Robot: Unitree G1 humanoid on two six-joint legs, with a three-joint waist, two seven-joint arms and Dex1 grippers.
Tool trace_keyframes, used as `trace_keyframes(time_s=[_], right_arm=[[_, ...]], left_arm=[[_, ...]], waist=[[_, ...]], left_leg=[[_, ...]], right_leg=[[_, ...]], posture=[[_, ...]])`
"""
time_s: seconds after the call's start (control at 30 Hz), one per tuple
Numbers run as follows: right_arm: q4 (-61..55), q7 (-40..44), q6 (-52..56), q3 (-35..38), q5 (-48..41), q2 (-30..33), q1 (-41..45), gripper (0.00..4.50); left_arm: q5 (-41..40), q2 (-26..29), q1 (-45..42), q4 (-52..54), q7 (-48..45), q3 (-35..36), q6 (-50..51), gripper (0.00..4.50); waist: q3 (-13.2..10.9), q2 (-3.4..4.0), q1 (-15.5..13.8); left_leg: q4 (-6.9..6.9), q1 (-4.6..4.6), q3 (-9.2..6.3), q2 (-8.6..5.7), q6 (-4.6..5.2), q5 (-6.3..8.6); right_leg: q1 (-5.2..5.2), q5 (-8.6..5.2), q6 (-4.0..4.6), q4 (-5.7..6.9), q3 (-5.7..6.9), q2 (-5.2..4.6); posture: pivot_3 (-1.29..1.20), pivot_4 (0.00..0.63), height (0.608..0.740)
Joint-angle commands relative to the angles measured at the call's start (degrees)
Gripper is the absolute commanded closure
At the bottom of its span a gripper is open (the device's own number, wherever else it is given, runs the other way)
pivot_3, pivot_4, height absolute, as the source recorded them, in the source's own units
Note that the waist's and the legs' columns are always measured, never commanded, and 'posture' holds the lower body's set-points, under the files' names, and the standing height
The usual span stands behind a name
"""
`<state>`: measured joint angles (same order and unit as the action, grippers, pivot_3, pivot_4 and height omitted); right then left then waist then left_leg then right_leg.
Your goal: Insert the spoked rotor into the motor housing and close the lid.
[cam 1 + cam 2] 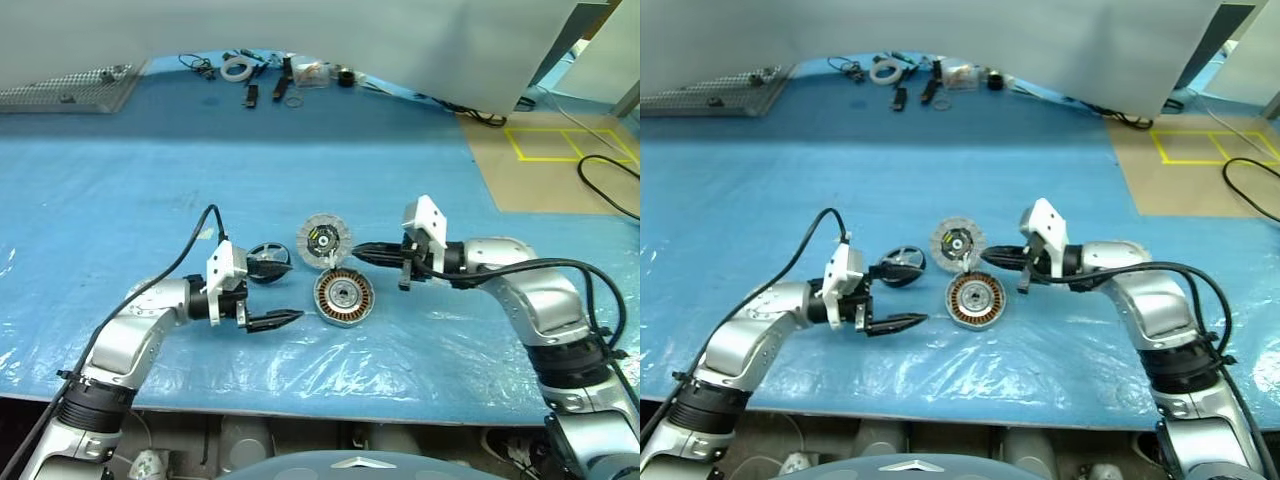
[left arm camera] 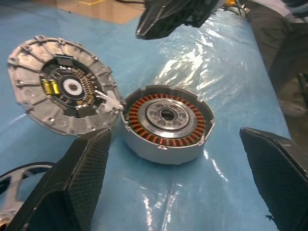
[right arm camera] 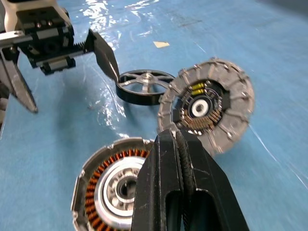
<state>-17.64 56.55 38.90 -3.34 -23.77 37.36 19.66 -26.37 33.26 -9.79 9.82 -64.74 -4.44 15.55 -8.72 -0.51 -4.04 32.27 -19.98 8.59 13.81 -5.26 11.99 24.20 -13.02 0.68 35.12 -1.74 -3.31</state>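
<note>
Left end effector (image 1: 270, 297): fingers stood wide apart and held nothing; it hung low over the bench, pointing toward the motor housing, with the spoked rotor just behind its far finger.
Spoked rotor (image 1: 268, 260): lay on the bench at the left of the group, apart from the housing and not yet inserted.
Lid (image 1: 323, 240): stood tilted, segmented face showing, its lower edge at or against the rim of the housing; actual contact could not be confirmed.
Motor housing (image 1: 344, 297): sat open on the bench, copper windings and hub exposed, nothing inside it.
Right end effector (image 1: 366, 253): fingers pressed together on nothing, tip raised just right of the lid and above the housing.
Risk, lid: judged unstable; a brush from either end effector could tip it onto the open housing before the rotor was in, or knock it flat.
Risk, rotor: judged hard to grasp cleanly; its low black rim could slide on the slick sheet under a skewed pinch.
Risk, insertion: a tilted rotor could catch on the windings or hub.
Bench (image 1: 120, 200): covered with a blue sheet under glossy, wrinkled film.
Room: small tools and a tape roll (image 1: 237, 68) lay at the far edge; yellow floor markings (image 1: 570, 143) and a black cable (image 1: 608, 180) at the right.
</note>
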Motion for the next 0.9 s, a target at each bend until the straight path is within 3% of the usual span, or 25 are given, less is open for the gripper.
trace_keyframes(time_s=[0.03,0.3,0.57,0.9], right_arm=[[-5.6,-1.6,1.5,4.3,-2.8,1.9,-4.1,4.47],[-8.5,-6.5,3.5,1.5,-4.6,-2.1,-6.2,4.47],[-2.1,-4.0,0.1,-6.0,-1.2,-2.8,-3.5,4.47],[4.8,-2.8,-3.3,-8.9,1.1,-4.7,-0.9,4.47]], left_arm=[[-1.1,0.7,-0.3,0.3,-0.2,2.0,-0.5,0.00],[-1.3,-0.1,-0.1,1.2,-0.7,0.3,0.2,0.00],[-1.2,-0.2,0.7,2.2,-1.2,-0.7,0.2,0.00],[-1.0,-0.7,2.0,3.5,0.0,-0.6,0.2,0.00]], waist=[[0.0,0.01,0.0],[0.0,0.01,0.2],[0.0,0.01,0.1],[0.0,0.01,0.1]], left_leg=[[0.00,0.00,0.00,0.00,0.00,0.00],[0.01,0.04,0.01,0.00,0.00,0.00],[0.12,0.01,0.01,-0.02,0.00,0.00],[0.11,0.00,0.01,-0.02,0.00,0.00]], right_leg=[[0.00,0.00,0.00,-0.01,0.00,0.00],[0.00,-0.03,0.04,-0.01,0.00,0.00],[0.00,-0.02,0.03,-0.01,0.01,0.00],[0.00,-0.01,0.01,0.04,0.02,0.00]], posture=[[0.00,0.150,0.740],[0.00,0.150,0.740],[0.00,0.150,0.740],[0.00,0.150,0.740]])
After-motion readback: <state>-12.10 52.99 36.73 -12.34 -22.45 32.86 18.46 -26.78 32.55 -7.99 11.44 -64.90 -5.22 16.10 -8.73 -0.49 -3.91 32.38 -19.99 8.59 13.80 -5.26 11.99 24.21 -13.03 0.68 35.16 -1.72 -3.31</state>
